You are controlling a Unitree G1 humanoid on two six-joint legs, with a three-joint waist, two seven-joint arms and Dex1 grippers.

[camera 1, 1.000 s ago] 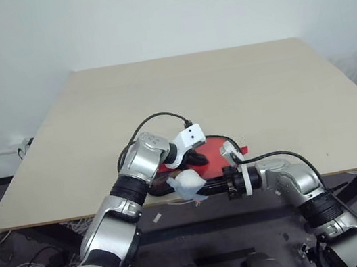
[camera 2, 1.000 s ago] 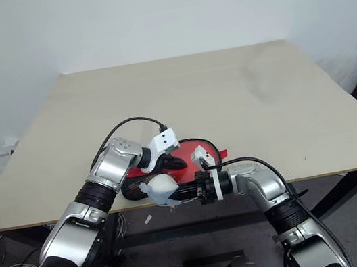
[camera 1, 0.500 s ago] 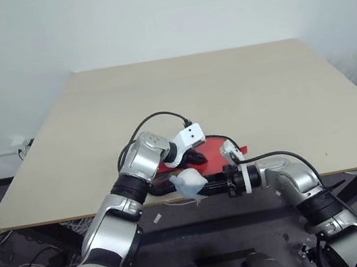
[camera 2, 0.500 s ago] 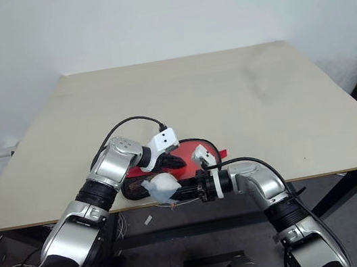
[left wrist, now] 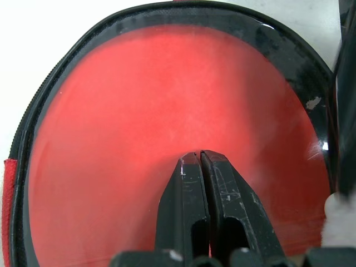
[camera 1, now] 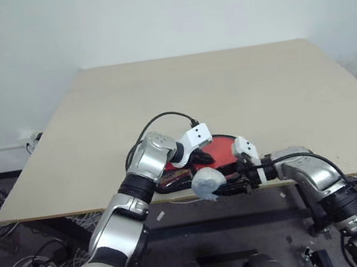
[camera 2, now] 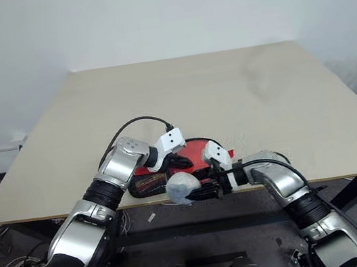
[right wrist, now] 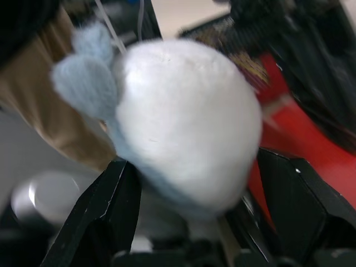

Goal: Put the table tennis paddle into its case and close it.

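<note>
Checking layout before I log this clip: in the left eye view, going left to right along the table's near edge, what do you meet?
Case's black zip end → left gripper on the red face → small white and light-blue plush charm → right gripper.

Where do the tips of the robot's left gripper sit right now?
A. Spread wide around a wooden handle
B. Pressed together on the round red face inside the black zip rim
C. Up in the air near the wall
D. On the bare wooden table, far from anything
B: the left wrist view shows the left gripper shut, its tips on the red face of the table tennis paddle, ringed by the case.
</note>
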